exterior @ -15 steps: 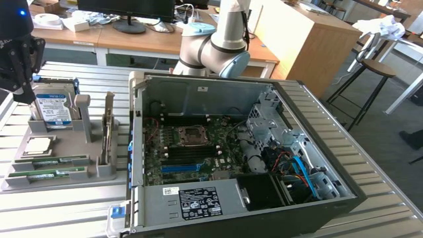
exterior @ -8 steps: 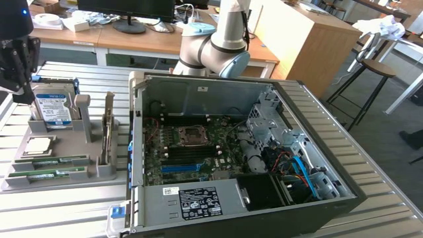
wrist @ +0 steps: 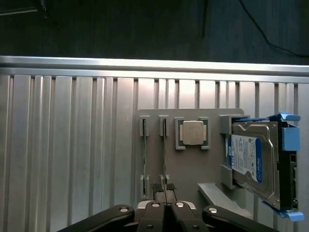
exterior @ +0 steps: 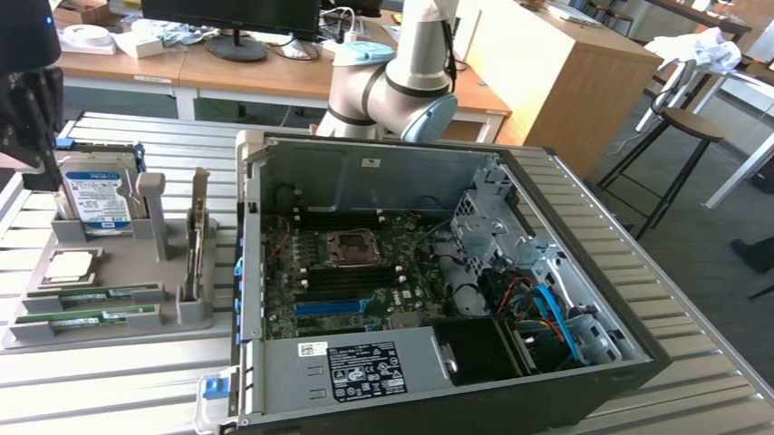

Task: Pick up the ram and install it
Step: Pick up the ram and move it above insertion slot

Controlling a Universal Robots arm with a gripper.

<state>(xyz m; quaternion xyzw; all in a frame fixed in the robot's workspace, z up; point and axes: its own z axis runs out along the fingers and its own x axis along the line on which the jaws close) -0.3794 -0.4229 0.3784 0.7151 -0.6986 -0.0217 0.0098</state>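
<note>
The open computer case (exterior: pixel 484 272) stands just beside the grey tray (exterior: pixel 121 335) on the slatted metal table (exterior: pixel 121 390). At one end of the tray a hard drive (exterior: pixel 97 195) stands upright, with a processor (exterior: pixel 71 265) lying next to it. Beyond the processor two alike sticks lie in slots. The ram (exterior: pixel 91 297) is the one nearer the processor: long, narrow and green, with small dark chips. The second stick (exterior: pixel 103 317) lies at the tray's edge. The exterior view shows the sticks' green faces, while the wrist view shows them edge-on as thin lines. It also shows the gripper (wrist: pixel 164 189) above the tray, its fingers pressed together with nothing between them and its tips over the ram's end.
</note>
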